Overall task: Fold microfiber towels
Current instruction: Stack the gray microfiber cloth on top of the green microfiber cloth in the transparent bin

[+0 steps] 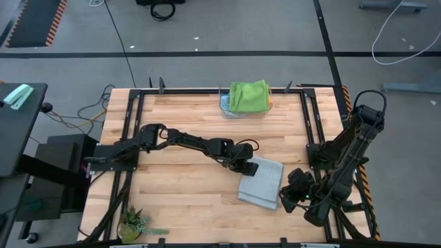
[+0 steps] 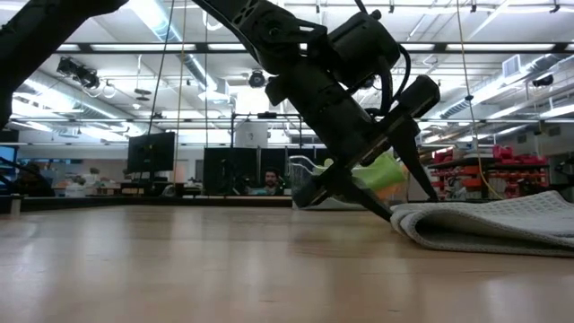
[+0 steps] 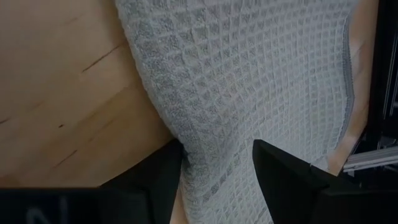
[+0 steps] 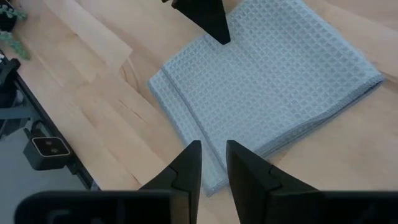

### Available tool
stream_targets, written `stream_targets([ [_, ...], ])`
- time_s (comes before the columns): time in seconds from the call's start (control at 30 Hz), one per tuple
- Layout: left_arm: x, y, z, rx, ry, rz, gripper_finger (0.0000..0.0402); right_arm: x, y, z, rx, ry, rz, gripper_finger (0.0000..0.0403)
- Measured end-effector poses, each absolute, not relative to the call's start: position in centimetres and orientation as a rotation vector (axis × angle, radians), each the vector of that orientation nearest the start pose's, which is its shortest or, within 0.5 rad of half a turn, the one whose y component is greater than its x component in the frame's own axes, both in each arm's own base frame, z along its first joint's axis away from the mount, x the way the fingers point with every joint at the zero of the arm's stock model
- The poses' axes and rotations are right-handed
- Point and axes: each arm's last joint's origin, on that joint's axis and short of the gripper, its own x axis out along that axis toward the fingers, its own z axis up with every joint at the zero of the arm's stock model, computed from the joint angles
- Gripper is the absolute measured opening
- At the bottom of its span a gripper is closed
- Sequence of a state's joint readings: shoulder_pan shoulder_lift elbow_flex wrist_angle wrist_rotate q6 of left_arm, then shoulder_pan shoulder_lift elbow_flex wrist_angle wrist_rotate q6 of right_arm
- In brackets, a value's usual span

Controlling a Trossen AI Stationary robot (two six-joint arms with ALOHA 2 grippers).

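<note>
The high view showed the light grey towel (image 1: 262, 180) lying already doubled over, a little right of centre and toward the bottom of the frame, on the wooden table (image 1: 179, 207). The left gripper (image 1: 247, 166) sat at the towel's upper-left corner. In the left wrist view its fingers (image 3: 283, 171) stood spread, straddling the towel's rolled edge with cloth between them but not yet squeezed. The right gripper (image 1: 292, 198) waited just beside the towel's lower-right corner; in the right wrist view its fingers (image 4: 245, 171) were narrowly parted and held nothing, and the towel (image 4: 267, 81) filled the middle of that frame. A bright green towel (image 1: 249, 95) sat folded at top centre of the high view, on a pale blue one whose edge (image 1: 224, 107) showed at its left side.

The grey towel looked light and limp. Its waffle weave (image 3: 249, 68) seemed grippy rather than slick, so a pinch would likely hold, yet the cloth would sag and drag if lifted by one point. The low view showed it (image 2: 489, 224) lying low with a soft, rounded fold at its left end. The best hold appeared to be the stacked layers at a corner, catching every layer so the fold would not open. Nothing about it looked fragile.
</note>
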State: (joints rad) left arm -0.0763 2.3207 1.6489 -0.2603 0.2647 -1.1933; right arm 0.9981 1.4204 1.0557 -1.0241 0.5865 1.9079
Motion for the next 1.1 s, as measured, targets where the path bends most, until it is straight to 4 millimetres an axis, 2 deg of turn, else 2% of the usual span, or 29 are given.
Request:
stream_targets([
  [0.23, 48.3, -4.3, 11.3, -1.148, 1.035, 0.266, 0.0219, 14.8, 20.0, 24.3, 0.758, 0.828, -0.584, 0.0082],
  [0.37, 48.0, -3.5, 11.1, -1.128, 1.067, 0.267, 0.0218, 14.8, 20.0, 24.3, 0.758, 0.828, -0.584, 0.0082],
  [0.5, 48.0, -3.2, 11.1, -1.17, 1.07, 0.293, 0.0221, 14.8, 20.0, 24.3, 0.751, 0.83, -0.581, 0.0082],
  [0.9, 48.9, -4.9, 10.1, -1.27, 0.988, 0.295, 0.0222, 14.8, 20.0, 24.3, 0.719, 0.838, -0.566, 0.0082],
  [1.1, 49.3, -4.8, 9.9, -1.306, 0.946, 0.272, 0.0219, 14.8, 20.0, 24.3, 0.719, 0.838, -0.566, 0.0082],
])
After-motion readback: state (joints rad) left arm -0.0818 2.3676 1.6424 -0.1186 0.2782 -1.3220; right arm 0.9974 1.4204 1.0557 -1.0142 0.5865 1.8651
